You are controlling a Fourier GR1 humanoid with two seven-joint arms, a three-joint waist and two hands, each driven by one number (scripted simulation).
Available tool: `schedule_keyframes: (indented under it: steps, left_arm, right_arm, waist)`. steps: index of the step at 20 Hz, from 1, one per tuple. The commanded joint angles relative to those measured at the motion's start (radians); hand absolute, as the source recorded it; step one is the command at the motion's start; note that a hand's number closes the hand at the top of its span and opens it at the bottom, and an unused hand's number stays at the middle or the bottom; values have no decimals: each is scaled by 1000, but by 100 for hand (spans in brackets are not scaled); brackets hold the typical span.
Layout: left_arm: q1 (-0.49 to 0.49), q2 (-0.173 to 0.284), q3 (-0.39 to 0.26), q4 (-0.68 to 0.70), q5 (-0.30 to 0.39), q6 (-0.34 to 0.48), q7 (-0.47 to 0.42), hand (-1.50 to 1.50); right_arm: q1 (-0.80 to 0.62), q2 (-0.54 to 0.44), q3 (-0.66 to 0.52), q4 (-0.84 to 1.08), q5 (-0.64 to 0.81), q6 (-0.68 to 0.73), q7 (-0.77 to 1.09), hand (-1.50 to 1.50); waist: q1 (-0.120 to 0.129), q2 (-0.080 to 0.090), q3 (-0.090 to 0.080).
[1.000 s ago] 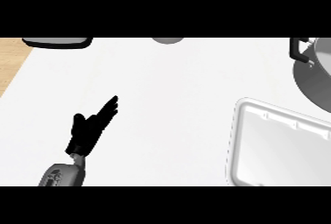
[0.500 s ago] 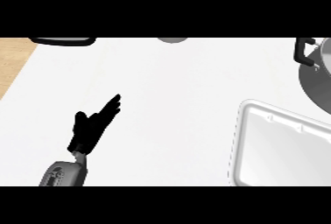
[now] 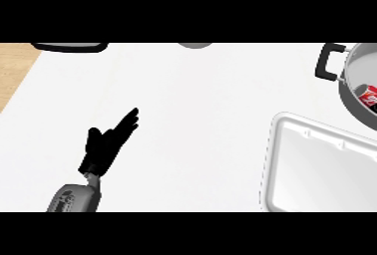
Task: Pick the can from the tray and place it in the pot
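Observation:
A red can (image 3: 368, 94) lies inside the grey pot (image 3: 352, 84) at the right edge; only part of it shows. The pot has a black handle (image 3: 326, 62) on its left side. The white tray (image 3: 324, 167) sits below the pot at the lower right, with nothing visible in it. My left hand (image 3: 106, 144) rests open at the lower left, fingers straight and pointing up and right, far from both pot and tray. My right hand is out of view.
A black-rimmed object (image 3: 70, 47) pokes in at the top left and a grey round thing (image 3: 195, 45) at the top middle. A wooden strip (image 3: 13, 69) borders the white counter (image 3: 191, 109) on the left.
The pot has shifted slightly, so it shows more and the red can inside it has come into sight. The left hand has stayed where it was.

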Motion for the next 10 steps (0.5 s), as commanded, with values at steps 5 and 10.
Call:
schedule_keyframes:
  steps: [5, 10]
  left_arm:
    - [4, 5, 16, 3, -8, 18, -13, 0]
    - [-11, -18, 0, 2, -7, 21, 12, 0]
  right_arm:
    - [-26, 38, -226, -64, -171, -379, -221, -150]
    - [-56, -10, -349, -63, -242, -560, -286, -150]
  waist:
    - [-35, -5, 4]
    - [-36, -5, 2]
